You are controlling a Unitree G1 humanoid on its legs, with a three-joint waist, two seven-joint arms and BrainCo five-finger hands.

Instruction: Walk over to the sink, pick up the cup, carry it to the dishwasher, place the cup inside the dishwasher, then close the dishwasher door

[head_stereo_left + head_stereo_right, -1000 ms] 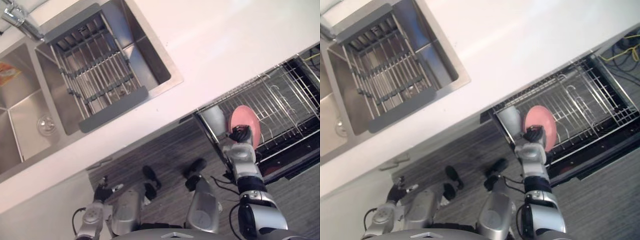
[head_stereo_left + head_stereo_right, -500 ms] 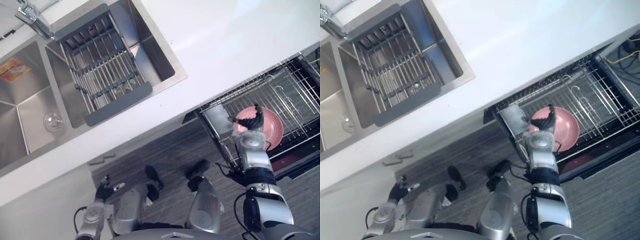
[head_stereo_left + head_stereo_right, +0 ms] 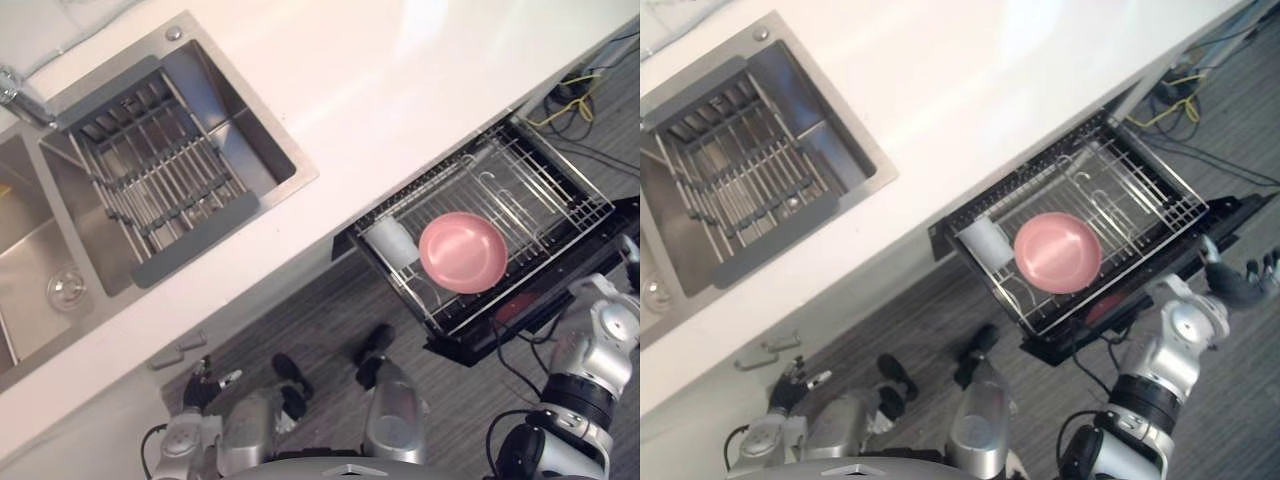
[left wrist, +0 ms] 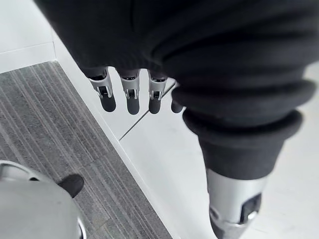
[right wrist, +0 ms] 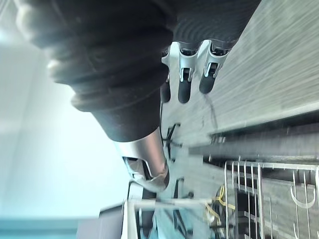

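In the left eye view the dishwasher's rack (image 3: 545, 195) is pulled out from under the white counter (image 3: 400, 90), above the lowered door (image 3: 480, 345). A pale cup (image 3: 392, 240) lies in the rack's left corner, by the counter. A pink bowl (image 3: 462, 252) lies just beside it, seemingly touching. The sink (image 3: 60, 250) with its drying grid is well apart, and the left hand (image 3: 203, 378) hangs low near the cabinet front.

In the right eye view the right hand (image 3: 1245, 280) hovers off the door's outer edge, clear of the rack and touching nothing.

The left wrist view shows the left hand (image 4: 130, 94) empty, fingers loose and hanging in front of the white cabinet.

The right wrist view shows the right hand (image 5: 185, 74) also empty, fingers straight and thumb apart, with rack wires beyond it.

The dishes seem to be placed, leaving the door to shut. The main risk is lifting the door while the rack is out. It would jam against the rack and could jolt the bowl into the cup. Straight fingers could also slip off the door's edge.
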